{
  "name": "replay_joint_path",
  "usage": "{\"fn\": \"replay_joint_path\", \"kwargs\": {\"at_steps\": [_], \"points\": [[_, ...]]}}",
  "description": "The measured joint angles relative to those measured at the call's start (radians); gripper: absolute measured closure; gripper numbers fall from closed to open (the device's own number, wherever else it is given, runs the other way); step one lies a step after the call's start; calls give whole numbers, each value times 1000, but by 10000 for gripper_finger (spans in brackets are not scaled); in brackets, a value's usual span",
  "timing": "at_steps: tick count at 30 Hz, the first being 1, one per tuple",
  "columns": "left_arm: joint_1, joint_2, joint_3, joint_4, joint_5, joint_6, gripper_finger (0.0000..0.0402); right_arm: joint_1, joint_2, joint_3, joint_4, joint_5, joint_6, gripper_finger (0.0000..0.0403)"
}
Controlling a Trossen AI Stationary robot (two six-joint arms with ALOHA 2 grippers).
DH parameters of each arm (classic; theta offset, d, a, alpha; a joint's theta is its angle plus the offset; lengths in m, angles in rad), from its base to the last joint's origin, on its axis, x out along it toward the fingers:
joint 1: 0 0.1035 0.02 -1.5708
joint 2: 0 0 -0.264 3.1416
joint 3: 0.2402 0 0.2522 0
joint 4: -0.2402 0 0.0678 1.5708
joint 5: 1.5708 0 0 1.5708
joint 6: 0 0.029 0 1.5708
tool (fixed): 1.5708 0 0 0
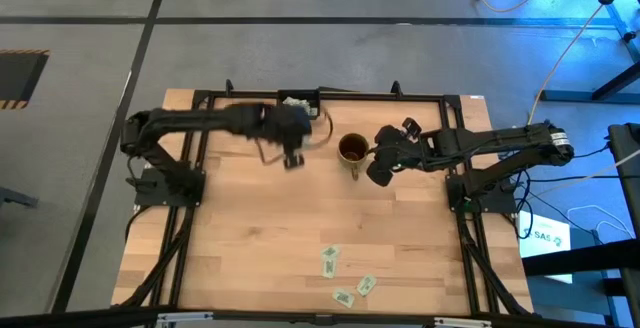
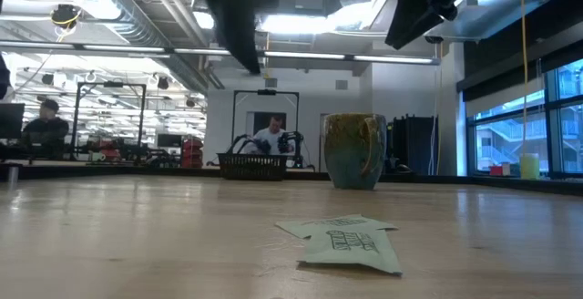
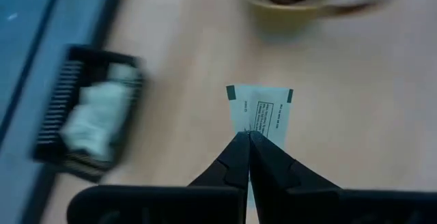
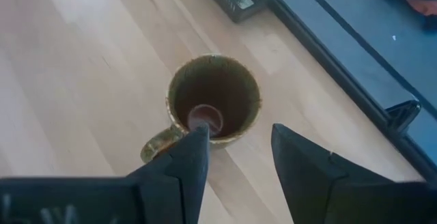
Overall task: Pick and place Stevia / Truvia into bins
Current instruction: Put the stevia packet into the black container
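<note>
Flat paper sachet point(image 3: 262, 113) in left gripper point(image 3: 247, 136), glossy, perhaps ceramic mug point(image 4: 214, 99)

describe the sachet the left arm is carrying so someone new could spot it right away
Start at the brown-gold mug near the table's far edge, with the black tray beyond it. Between them hangs the left gripper, its fingers shut on one white sachet. Unlike the sachets on the table at the near edge, this one is held in the air.

table point(image 1: 260, 228): pale matt wood | mug point(image 4: 214, 100): glossy glaze | sachet point(image 3: 263, 111): paper
</note>
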Motion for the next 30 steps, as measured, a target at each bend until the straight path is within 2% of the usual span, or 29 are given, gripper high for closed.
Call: {"fn": "replay_joint_path", "kwargs": {"at_steps": [3,7,13,22,26,30], "points": [[144,26,0,63,9,57,398,0,0,0,3,0,6,240],[318,76,0,198,112,105,398,-1,0,0,23,0,7,240],[481,194,1,324,220,137,398,-4,0,0,32,12,6,240],[554,371,1,334,232,151,398,-20,0,0,32,20,27,240],[555,384,1,343,230,168,395,-28,0,0,32,20,31,240],[552,370,1,349,228,193,369,-30,0,0,31,19,33,240]]}}
